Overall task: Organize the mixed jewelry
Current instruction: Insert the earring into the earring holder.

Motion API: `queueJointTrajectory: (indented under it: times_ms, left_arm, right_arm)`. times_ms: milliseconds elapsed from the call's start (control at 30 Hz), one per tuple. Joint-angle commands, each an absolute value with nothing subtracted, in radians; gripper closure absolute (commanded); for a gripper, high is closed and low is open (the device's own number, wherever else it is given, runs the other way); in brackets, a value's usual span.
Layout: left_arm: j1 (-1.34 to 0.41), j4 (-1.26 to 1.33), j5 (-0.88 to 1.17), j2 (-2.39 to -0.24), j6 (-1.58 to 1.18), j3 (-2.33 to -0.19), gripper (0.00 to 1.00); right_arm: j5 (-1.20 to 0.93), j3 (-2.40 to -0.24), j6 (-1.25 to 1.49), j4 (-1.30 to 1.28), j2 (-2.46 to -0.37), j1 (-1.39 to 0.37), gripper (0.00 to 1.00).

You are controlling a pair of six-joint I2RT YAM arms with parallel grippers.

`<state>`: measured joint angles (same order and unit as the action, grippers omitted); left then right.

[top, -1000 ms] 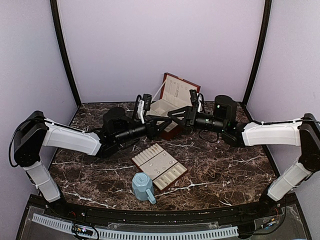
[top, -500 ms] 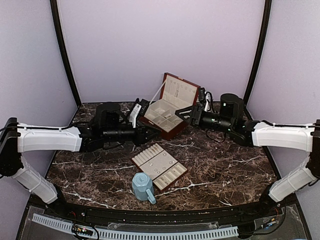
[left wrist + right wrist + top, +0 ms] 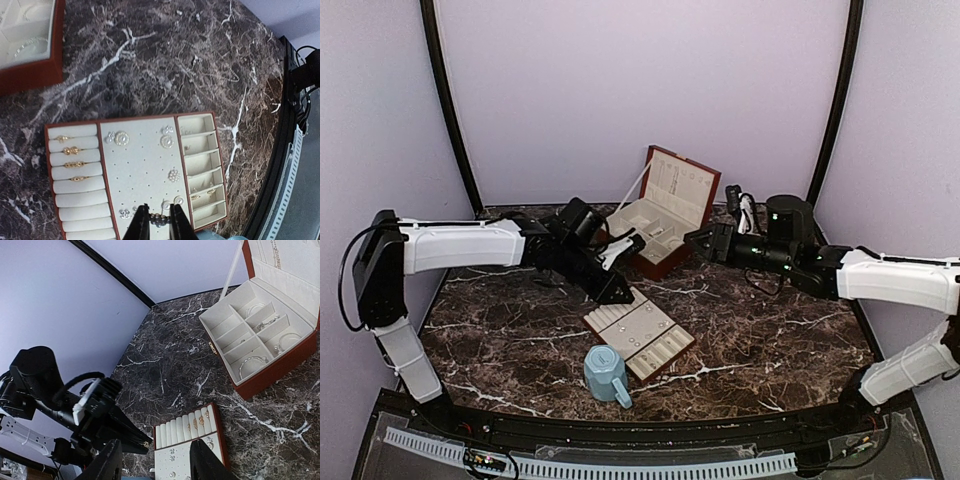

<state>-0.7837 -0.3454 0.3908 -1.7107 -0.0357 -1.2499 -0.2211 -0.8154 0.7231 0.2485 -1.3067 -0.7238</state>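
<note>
My left gripper (image 3: pixel 620 294) hangs over the far end of the flat cream-lined tray (image 3: pixel 663 352), shut on a small dark beaded piece of jewelry (image 3: pixel 159 218). The tray (image 3: pixel 140 165) carries gold rings (image 3: pixel 69 150) on its rolls and pearl-like studs (image 3: pixel 173 175) on its pin field. The open brown box (image 3: pixel 666 262) stands behind it, with a thin silvery hoop (image 3: pixel 251 361) and other small pieces in its compartments. My right gripper (image 3: pixel 692 240) hovers just right of the box, open and empty. In the right wrist view its fingers (image 3: pixel 107 465) frame the tray (image 3: pixel 175 432).
A light-blue faceted mug (image 3: pixel 605 374) stands at the tray's near corner. The box lid (image 3: pixel 680 185) stands upright at the back. Lilac walls close the table on three sides, and the dark marble top (image 3: pixel 770 330) spreads to the right.
My left arm has swung from the box down to the tray, still shut on the beaded piece. My right gripper has drawn back to the right of the box.
</note>
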Motion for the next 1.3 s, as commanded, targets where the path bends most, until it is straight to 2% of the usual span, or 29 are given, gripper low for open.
queueJointTrajectory:
  times_ms: [0,533,1267]
  left_arm:
    - [-0.785,-0.515,0.432,-1.763,0.021,-1.327,0.95]
    - [-0.811,-0.69,0.415,-1.94,0.047,-1.477,0.95]
    - [-0.83,-0.798,0.382,-2.04,0.103,-1.567,0.95]
  right_arm:
    - [-0.179,-0.803,0.681,0.238,-1.277,-0.719,0.53]
    - [-0.154,-0.798,0.642,0.206,-1.275,-0.719,0.53]
    - [-0.133,-0.802,0.62,0.174,-1.281,-0.719,0.51]
